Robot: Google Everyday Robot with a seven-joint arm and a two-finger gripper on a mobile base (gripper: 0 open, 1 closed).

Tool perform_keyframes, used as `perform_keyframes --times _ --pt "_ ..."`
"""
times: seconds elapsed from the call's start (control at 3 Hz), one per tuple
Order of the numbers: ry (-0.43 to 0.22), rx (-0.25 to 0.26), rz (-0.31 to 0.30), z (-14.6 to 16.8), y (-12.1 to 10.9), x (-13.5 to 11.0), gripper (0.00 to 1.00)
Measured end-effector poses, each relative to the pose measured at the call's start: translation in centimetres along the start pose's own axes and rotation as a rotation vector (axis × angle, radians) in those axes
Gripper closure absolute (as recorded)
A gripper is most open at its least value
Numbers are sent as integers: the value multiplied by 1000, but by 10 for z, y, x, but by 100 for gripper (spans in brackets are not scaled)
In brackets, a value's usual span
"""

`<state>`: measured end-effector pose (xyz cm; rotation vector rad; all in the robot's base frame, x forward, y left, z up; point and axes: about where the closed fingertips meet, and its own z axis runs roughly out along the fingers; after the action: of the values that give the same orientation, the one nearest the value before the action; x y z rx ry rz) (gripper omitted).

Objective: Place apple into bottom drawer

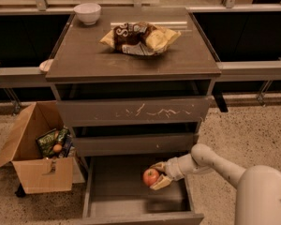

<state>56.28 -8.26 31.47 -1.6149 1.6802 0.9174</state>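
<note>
So the apple (150, 176) is round and red with a lighter yellowish patch catching the light. It sits over the right part of the bottom drawer (114, 187), toward the back, and honestly I can't tell if it's touching the floor or hanging just above it. The gripper (157, 174) reaches in from the right with one finger above the apple and one below, pinching it. The drawer is pulled wide open: a deep grey-brown tray with a smooth bare floor, low sides and a plain front.
</note>
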Motion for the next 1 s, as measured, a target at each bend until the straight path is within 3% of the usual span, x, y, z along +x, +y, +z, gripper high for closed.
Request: perform_keyframes --times 0.33,1.0 --pt "44 -89 29 59 11 40 100" --pt "88 -161 103 120 19 81 100"
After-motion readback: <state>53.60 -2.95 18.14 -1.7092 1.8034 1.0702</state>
